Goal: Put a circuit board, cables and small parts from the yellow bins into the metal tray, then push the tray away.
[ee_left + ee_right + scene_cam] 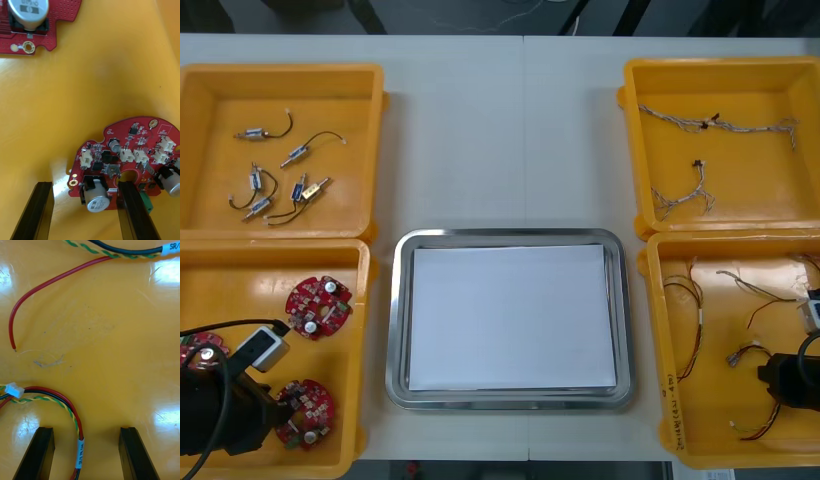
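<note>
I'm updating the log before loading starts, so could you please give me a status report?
Left hand open over a circuit board. Right hand open, straddling a red and yellow cable. Metal tray unloaded. Nothing blocking.

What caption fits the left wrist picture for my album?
Open left pincer low over a red circuit board lying in a yellow bin.

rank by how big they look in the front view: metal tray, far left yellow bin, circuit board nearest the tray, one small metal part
1. metal tray and far left yellow bin: too close to rank
2. circuit board, far smaller
3. small metal part, smallest
</note>
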